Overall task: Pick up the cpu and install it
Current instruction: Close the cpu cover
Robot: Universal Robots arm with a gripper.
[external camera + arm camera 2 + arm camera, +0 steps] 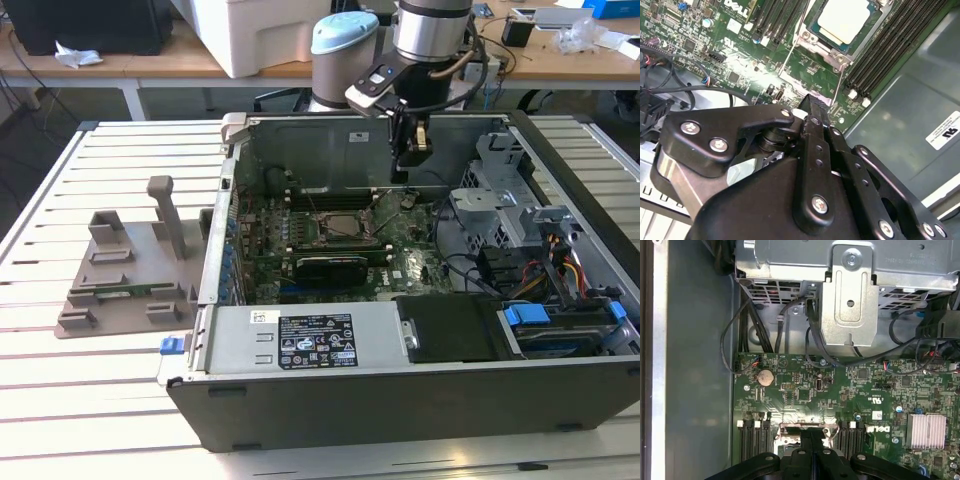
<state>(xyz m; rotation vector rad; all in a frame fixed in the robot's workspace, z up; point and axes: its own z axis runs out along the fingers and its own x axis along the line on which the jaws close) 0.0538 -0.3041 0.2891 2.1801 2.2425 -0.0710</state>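
The cpu (844, 19), a flat square chip with a pale silver top, lies in the motherboard socket (816, 41) in the second wrist view, with the socket's wire levers beside it. My gripper (401, 176) hangs inside the open computer case, above the motherboard and off to the exterior view's right of the socket (333, 229). In both wrist views its black fingers (812, 107) are pressed together with nothing between them. The gripper (812, 436) hovers clear of the board, apart from the cpu.
A grey plastic holder tray (128, 272) stands on the slatted table at the exterior view's left. Inside the case are a metal drive cage (500, 190), loose cables (765, 330), memory slots (890, 55), a finned heatsink (926, 431) and a black cover (450, 328).
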